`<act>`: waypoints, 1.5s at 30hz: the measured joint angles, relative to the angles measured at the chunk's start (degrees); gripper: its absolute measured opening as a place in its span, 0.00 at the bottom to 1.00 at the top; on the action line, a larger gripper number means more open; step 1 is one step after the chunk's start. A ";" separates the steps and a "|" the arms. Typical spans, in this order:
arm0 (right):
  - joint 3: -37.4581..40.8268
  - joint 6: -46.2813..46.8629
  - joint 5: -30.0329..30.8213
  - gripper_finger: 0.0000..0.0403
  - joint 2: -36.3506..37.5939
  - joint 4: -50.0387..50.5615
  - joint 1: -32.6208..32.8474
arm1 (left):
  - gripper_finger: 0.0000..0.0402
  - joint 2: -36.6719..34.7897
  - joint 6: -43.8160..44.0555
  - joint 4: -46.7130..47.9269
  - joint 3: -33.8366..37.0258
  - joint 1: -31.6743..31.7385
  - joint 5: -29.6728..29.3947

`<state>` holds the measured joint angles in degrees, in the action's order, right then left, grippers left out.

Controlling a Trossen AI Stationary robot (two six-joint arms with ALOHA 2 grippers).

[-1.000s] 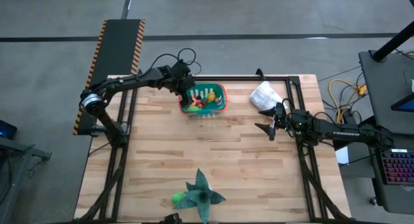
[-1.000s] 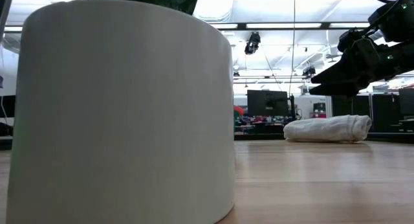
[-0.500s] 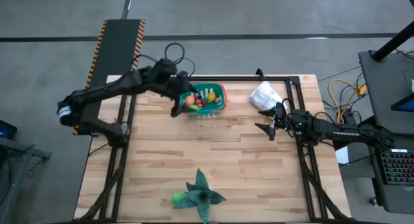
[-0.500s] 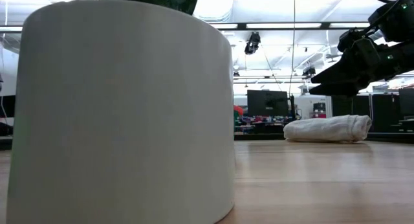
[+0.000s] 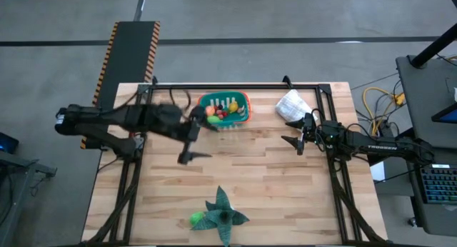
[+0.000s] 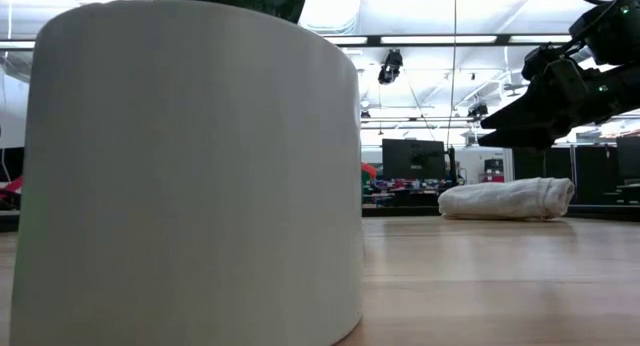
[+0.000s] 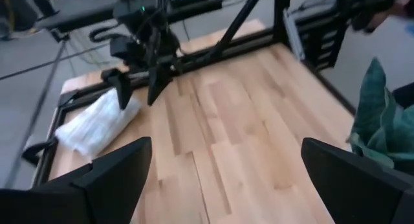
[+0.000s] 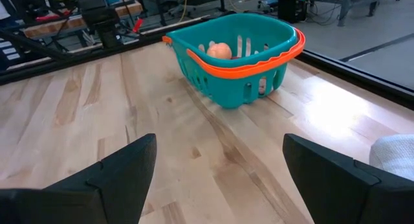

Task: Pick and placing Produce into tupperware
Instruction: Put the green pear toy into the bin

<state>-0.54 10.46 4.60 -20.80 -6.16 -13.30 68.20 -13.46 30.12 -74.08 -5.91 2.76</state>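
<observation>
The teal tupperware (image 5: 227, 106) with an orange rim stands at the table's far middle. Produce lies in it: an orange piece (image 5: 211, 111), a yellow piece (image 5: 233, 106) and a red one (image 5: 222, 115). In the right wrist view the tupperware (image 8: 236, 62) shows a peach-coloured fruit (image 8: 220, 51) inside. One green piece (image 5: 196, 218) lies by the leafy plant near the front edge. My left gripper (image 5: 193, 153) hangs open above the table, near-left of the tupperware, with nothing between its fingers (image 7: 224, 149). My right gripper (image 5: 291, 143) waits open at the right, also holding nothing (image 8: 217, 146).
A folded white cloth (image 5: 291, 104) lies at the far right, beside my right gripper. A dark green star-shaped plant (image 5: 223, 211) stands near the front edge; its white pot (image 6: 190, 166) fills the low view's left. Bare wood (image 5: 250, 168) lies between plant and tupperware.
My left gripper has drawn back from over the tupperware, rising and swinging toward the table's near-left, and has stayed open with nothing in it. The produce in the tupperware now shows uncovered. My right arm has kept still.
</observation>
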 joint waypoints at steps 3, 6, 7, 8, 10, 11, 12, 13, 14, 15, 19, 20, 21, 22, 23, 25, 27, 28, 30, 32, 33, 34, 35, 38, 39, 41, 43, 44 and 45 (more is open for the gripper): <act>-0.02 0.02 -0.02 0.81 0.00 -0.02 0.01 | 0.95 0.03 2.73 1.55 0.44 -6.43 -10.51; -0.02 0.42 -0.02 0.81 -0.02 -0.02 0.02 | 0.95 0.09 7.13 4.39 0.50 -12.21 -19.58; -0.02 0.72 -0.02 0.81 -0.02 -0.02 0.02 | 0.95 0.09 8.86 4.42 0.50 -13.86 -21.24; -0.02 1.16 -0.02 0.81 -0.02 -0.02 0.02 | 0.95 0.09 10.56 4.48 0.50 -15.39 -21.89; -0.02 1.53 -0.07 0.81 -0.02 -0.02 0.02 | 0.95 0.09 14.56 5.05 0.50 -18.03 -22.69; -0.02 1.53 -0.11 0.81 -0.03 -0.02 0.02 | 0.95 0.09 16.81 5.35 0.52 -19.27 -22.93; -0.02 1.56 -0.31 0.81 -0.02 -0.02 0.02 | 0.95 0.09 19.04 5.70 0.71 -20.51 -23.47; -0.02 1.69 -0.42 0.81 -0.02 -0.02 0.02 | 0.95 0.08 21.10 6.14 1.04 -21.63 -24.54; -0.02 1.87 -0.46 0.81 -0.02 -0.02 0.02 | 0.95 0.08 23.25 6.58 1.48 -22.71 -25.61; -0.02 1.95 -0.48 0.81 -0.04 -0.02 0.02 | 0.95 0.12 25.30 6.85 1.99 -23.66 -26.13; -0.02 1.56 -0.46 0.81 0.01 -0.02 0.02 | 0.95 0.37 33.01 6.98 3.14 -27.38 -26.48; -0.02 1.55 -0.46 0.81 0.02 -0.04 0.02 | 0.95 0.66 34.50 7.00 3.14 -28.16 -26.48; -0.02 1.57 -0.46 0.81 0.00 -0.03 0.02 | 0.95 1.04 35.73 7.26 3.14 -29.02 -26.49; -0.02 1.57 -0.46 0.81 0.00 -0.03 0.02 | 0.95 1.56 37.20 8.36 3.12 -30.03 -26.94; -0.02 1.58 -0.46 0.81 0.00 -0.04 0.02 | 0.95 2.11 39.16 9.92 3.00 -31.13 -27.58; -0.02 2.50 -0.46 0.81 0.00 -0.03 0.02 | 0.95 3.05 43.69 12.33 2.58 -33.13 -29.21; -0.02 3.54 -0.46 0.81 0.00 -0.02 0.02 | 0.95 3.94 49.28 14.87 2.27 -35.07 -30.26; -0.02 4.09 -0.46 0.81 0.00 -0.04 0.02 | 0.95 4.44 52.63 15.83 2.27 -36.12 -30.33; -0.02 4.95 -0.46 0.81 0.00 -0.04 0.04 | 0.95 5.80 58.98 17.29 2.27 -38.52 -30.35; -0.02 5.01 -0.46 0.81 0.02 -0.04 0.02 | 0.95 7.22 65.09 18.64 2.12 -41.00 -30.31; -0.02 5.01 -0.46 0.81 0.02 -0.06 0.02 | 0.95 7.95 68.05 19.40 1.89 -42.14 -30.28; -0.02 5.01 -0.41 0.81 0.02 -0.08 0.03 | 0.95 8.71 71.07 19.79 1.76 -43.32 -30.24; -0.02 5.01 -0.24 0.81 0.02 -0.12 0.03 | 0.95 9.48 73.88 20.11 1.70 -44.42 -30.30; -0.02 5.01 -0.01 0.81 0.02 -0.50 0.03 | 0.95 12.18 81.22 20.13 1.70 -46.80 -30.41; -0.02 5.01 -0.02 0.81 0.02 -0.60 0.04 | 0.95 13.29 83.32 20.11 1.70 -47.36 -30.36; -0.02 5.01 -0.02 0.81 0.00 -0.95 0.04 | 0.95 15.66 87.04 20.13 1.75 -48.18 -29.98; -0.02 5.01 -0.02 0.81 0.02 -1.38 0.04 | 0.95 17.89 90.84 20.12 1.73 -48.42 -28.49; -0.02 5.01 -0.01 0.81 0.02 -1.60 0.03 | 0.95 19.02 92.47 20.21 1.65 -48.44 -27.54; -0.02 5.01 -0.02 0.81 0.02 -1.81 0.04 | 0.95 20.15 93.97 20.21 1.51 -48.50 -26.77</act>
<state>-0.56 15.46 4.58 -20.78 -7.97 -13.26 88.36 80.51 50.33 -72.57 -54.41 -24.01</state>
